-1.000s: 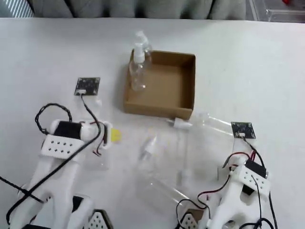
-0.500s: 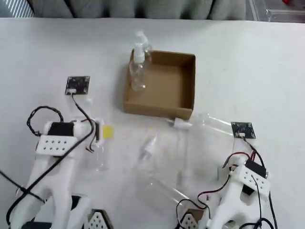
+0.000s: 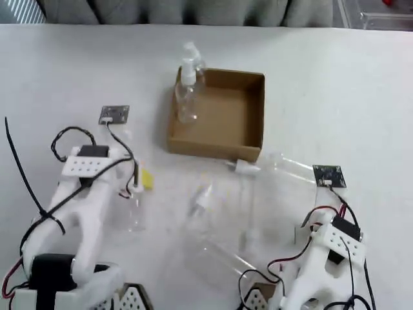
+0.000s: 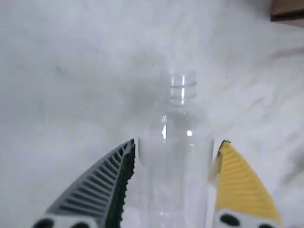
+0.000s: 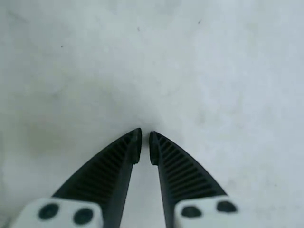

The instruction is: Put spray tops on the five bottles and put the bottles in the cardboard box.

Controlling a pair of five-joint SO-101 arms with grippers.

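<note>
White bench [image 3: 322, 77]; left tool [image 4: 176, 145] pinches a clear capless bottle [image 4: 176, 114] mid-body. Likely light, slick, crushable. Right tool [image 5: 145, 140] pressed together.

The left arm [image 3: 80, 200] stands near the front-left corner of the table [image 3: 335, 77] and stretches away from the front edge. The left gripper [image 4: 175, 142] presses its grey finger [image 4: 102, 187] and its yellow finger [image 4: 240, 183] on the two sides of a clear bottle [image 4: 173, 118]. The right arm [image 3: 326, 255] sits at the front-right corner. The right gripper [image 5: 145, 141] faces the table, and its two black fingers almost touch at the tips.
</note>
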